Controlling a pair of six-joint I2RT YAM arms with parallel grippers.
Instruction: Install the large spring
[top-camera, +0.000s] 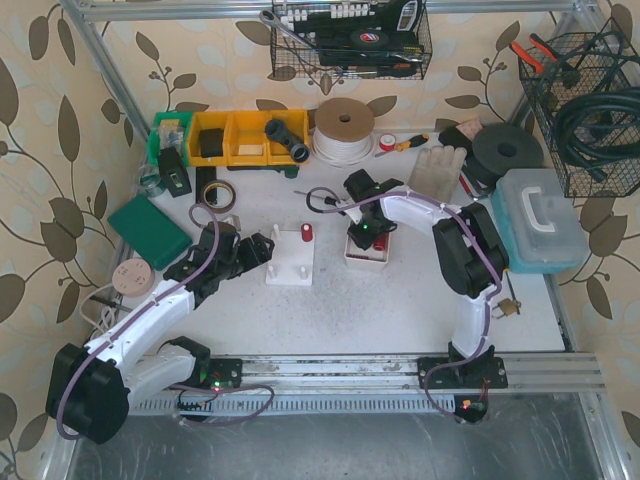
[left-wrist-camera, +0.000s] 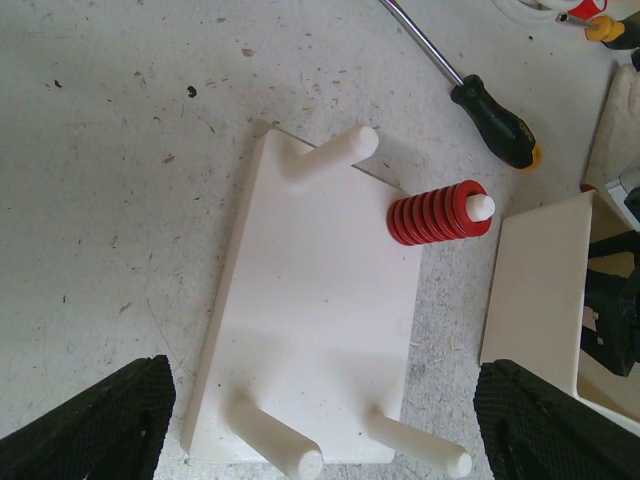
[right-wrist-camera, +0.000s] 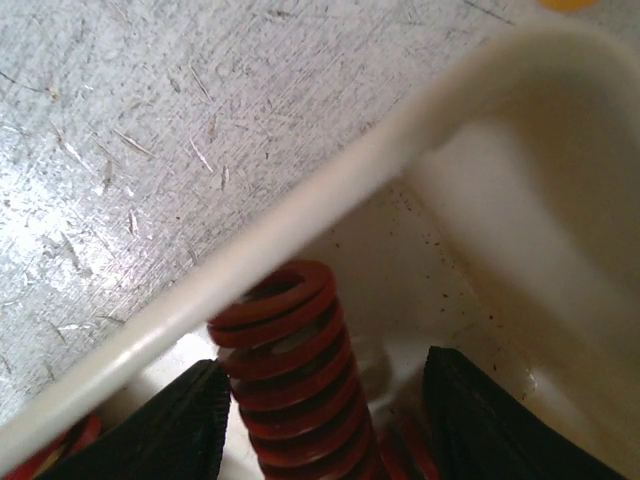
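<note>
Right wrist view: the large spring (right-wrist-camera: 290, 370) sits in the white tray (right-wrist-camera: 330, 190), between the fingers of the right gripper (right-wrist-camera: 320, 405). The jaws are about half open and closing. The spring's long axis runs toward the lower edge. I judge the right arm nearer. The tray wall runs from lower left to upper right. The left gripper (left-wrist-camera: 325, 420) hangs wide over the peg base (left-wrist-camera: 310, 300), which has three bare pegs.

Spring (right-wrist-camera: 290, 372) stands in tray (right-wrist-camera: 300, 215), right of pegboard (top-camera: 290, 262).
</note>
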